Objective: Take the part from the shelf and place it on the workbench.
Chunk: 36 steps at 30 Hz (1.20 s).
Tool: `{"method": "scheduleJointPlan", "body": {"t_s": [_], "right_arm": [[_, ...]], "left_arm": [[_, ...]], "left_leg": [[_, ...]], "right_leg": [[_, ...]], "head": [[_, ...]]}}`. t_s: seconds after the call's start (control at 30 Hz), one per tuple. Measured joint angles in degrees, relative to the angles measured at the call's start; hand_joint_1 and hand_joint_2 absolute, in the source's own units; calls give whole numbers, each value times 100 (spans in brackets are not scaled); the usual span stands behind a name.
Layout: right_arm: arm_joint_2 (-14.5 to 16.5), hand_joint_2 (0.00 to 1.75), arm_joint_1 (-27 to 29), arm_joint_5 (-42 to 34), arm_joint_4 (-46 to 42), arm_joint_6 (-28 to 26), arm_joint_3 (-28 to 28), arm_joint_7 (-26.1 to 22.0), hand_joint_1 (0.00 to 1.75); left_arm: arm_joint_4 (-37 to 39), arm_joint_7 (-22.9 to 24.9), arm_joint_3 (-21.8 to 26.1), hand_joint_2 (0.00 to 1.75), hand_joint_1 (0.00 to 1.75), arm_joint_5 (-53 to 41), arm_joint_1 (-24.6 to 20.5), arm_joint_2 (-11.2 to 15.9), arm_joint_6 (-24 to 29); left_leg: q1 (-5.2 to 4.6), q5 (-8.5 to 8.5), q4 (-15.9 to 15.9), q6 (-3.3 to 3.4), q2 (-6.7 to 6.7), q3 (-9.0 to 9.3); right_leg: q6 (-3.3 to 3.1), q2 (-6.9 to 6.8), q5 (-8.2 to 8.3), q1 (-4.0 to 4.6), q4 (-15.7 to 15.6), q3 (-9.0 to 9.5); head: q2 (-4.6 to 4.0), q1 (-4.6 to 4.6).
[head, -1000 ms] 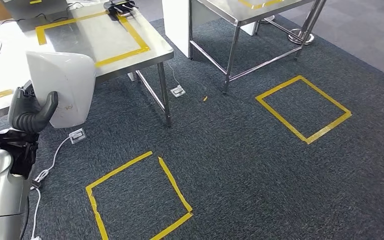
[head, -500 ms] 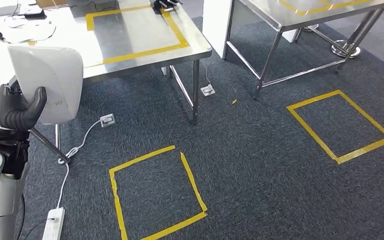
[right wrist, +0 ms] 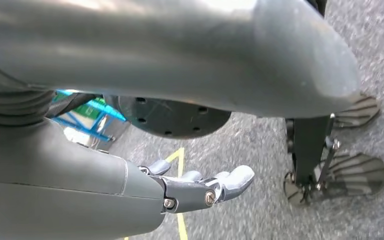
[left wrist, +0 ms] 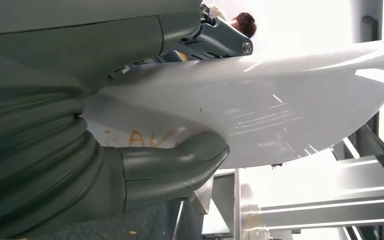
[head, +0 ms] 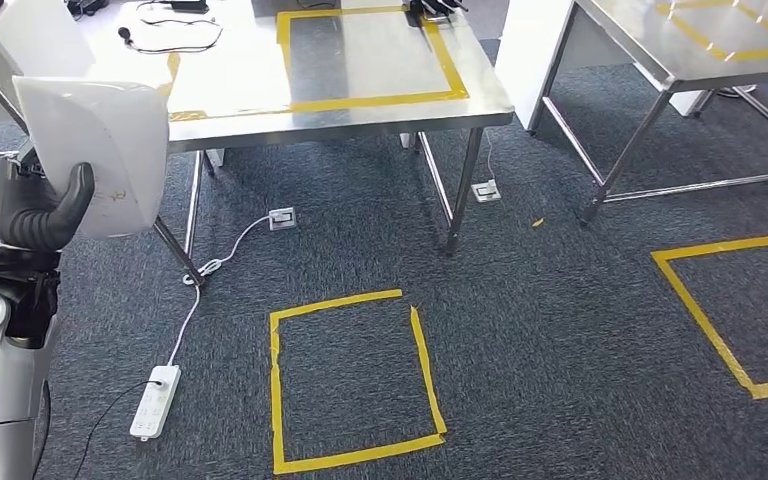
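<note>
Glossy white plastic part, brushed steel workbench, rough carpet

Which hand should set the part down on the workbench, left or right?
Left. The left hand already grips the white part, which sits beside the workbench. The right hand holds nothing and hangs low over the carpet, probably far from the bench.

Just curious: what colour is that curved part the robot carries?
Glossy white curved plastic part, clearest in the head view.
</note>
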Motion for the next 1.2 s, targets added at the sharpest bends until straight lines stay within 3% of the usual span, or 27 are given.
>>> {"method": "scheduleJointPlan", "body": {"t_s": [0.03,0.07,0.1,0.17,0.23,0.27,0.3,0.33,0.4,0.43,0.53,0.6,0.7,0.77,0.8,0.9,0.97,1.07,1.2], "right_arm": [[9,0,-9,-1,-1,-9,0,4,0],[18,0,-18,-1,-1,-21,-1,8,0],[26,0,-23,-3,-1,-32,-2,2,0],[33,0,-17,-5,-1,-38,-8,-12,0],[34,0,-1,-8,-1,-38,-15,-17,0],[34,0,3,-9,-1,-38,-19,-16,0],[36,0,3,-9,-1,-38,-23,-15,0],[38,0,0,-9,-1,-38,-27,-14,0],[40,0,-14,-8,-1,-38,-34,-17,0],[40,0,-21,-8,-1,-38,-36,-23,0],[38,0,-28,-5,-1,-38,-39,-44,0],[39,0,-29,-3,-1,-38,-39,-47,0],[40,0,-20,-9,-1,-38,-40,-51,0],[40,0,-4,-39,-1,-41,-47,-51,0],[40,0,3,-57,-1,-44,-53,-51,0],[40,0,8,-95,-1,-44,-81,-51,0],[40,0,4,-103,-1,-44,-93,-52,0],[43,0,8,-103,-1,-52,-107,-51,0],[40,0,7,-103,-1,-97,-143,-53,0]], "left_arm": [[3,0,-1,175,175,-1,6,14,0],[10,-1,-1,175,175,-2,5,31,0],[26,-1,-4,175,175,-4,-16,46,1],[73,-2,-17,175,175,-9,-61,55,1],[126,1,-38,175,175,-15,-72,39,0],[150,1,-49,175,175,-17,-67,33,0],[170,1,-60,175,175,-20,-67,31,0],[183,0,-70,175,175,-20,-68,34,0],[196,-5,-88,175,175,-20,-70,45,1],[201,-8,-94,175,175,-20,-68,51,3],[213,-20,-103,175,175,-16,-52,60,7],[210,-28,-106,175,175,-14,-49,61,8],[205,-35,-107,175,175,-12,-42,55,11],[205,-38,-107,175,175,-10,-10,52,12],[203,-39,-107,175,175,-10,9,51,13],[176,-45,-107,175,175,-9,36,53,16],[156,-48,-107,175,175,-8,38,57,18],[152,-49,-107,175,175,-7,52,64,19],[152,-49,-107,175,175,-5,54,65,20]], "left_leg": [[9,20,-16,-36,-44,-21],[-5,9,-1,-65,32,-47],[-25,-68,105,-89,204,-109],[-51,-397,661,-133,646,-363],[-37,-684,1320,-185,810,-641],[-29,-690,1431,-206,827,-666],[-22,-588,1306,-222,839,-565],[-16,-420,981,-232,859,-359],[-27,-204,252,-191,923,76],[-38,-172,51,-140,937,191],[-52,-164,-4,13,896,207],[-31,-135,-15,85,874,189],[-19,-98,-22,156,851,140],[-25,-83,-20,162,820,113],[-26,-77,-19,158,801,110],[-33,-56,-17,116,746,106],[-51,-46,-18,82,722,90],[-66,-27,-41,83,718,85],[-58,35,-114,-1,719,98]], "right_leg": [[5,-83,23,-16,-39,21],[2,-160,52,-32,-91,46],[-8,-246,84,-48,-144,72],[-37,-409,114,-47,-195,88],[-50,-552,110,-36,-190,77],[-47,-611,106,-36,-184,73],[-38,-663,100,-40,-172,72],[-22,-708,90,-45,-152,71],[30,-771,58,-39,-90,57],[60,-785,49,-28,-63,45],[143,-798,58,-5,-43,21],[212,-690,-56,-24,103,-48],[287,-491,-564,-53,1069,-502],[292,-476,-696,-58,1579,-751],[282,-474,-598,-59,1517,-721],[216,-432,-70,-50,395,-171],[201,-410,35,-41,-27,16],[211,-419,58,-44,-69,8],[158,-418,81,-34,-65,-20]], "head": [[0,5],[0,-4],[0,-31],[0,-81],[0,-94],[0,-96],[0,-96],[0,-96],[0,-93],[0,-92],[0,-89],[0,-83],[0,-65],[0,-62],[0,-61],[0,-55],[0,-55],[0,-59],[0,-60]]}}
